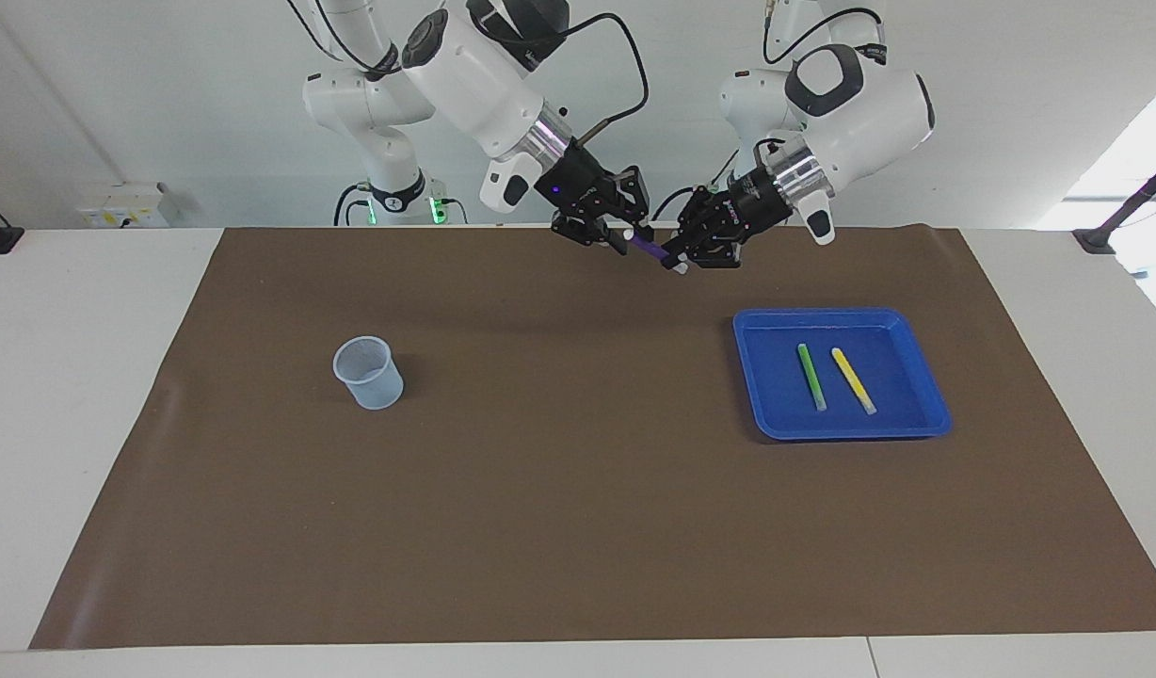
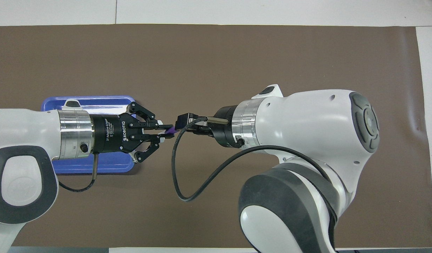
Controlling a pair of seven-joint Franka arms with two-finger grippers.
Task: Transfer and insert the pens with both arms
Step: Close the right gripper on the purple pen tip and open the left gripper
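Pens are split: the purple pen (image 1: 651, 250) is held in mid-air over the mat (image 1: 578, 527), well apart from the tray (image 1: 752, 377), pinched by the left gripper (image 1: 680, 254). The right gripper (image 1: 625, 235) is still closing on it. Release should wait until that grip is firm. Green pen (image 1: 811, 377) and yellow pen (image 1: 853, 380), slim and smooth, lie in the glossy tray; a ribbed cup (image 1: 368, 372) stands well apart.

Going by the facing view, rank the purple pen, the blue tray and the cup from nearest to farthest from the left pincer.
1. Purple pen: in the left pincer, up in the air.
2. Blue tray: below, toward the left arm's end of the table.
3. Cup: toward the right arm's end.
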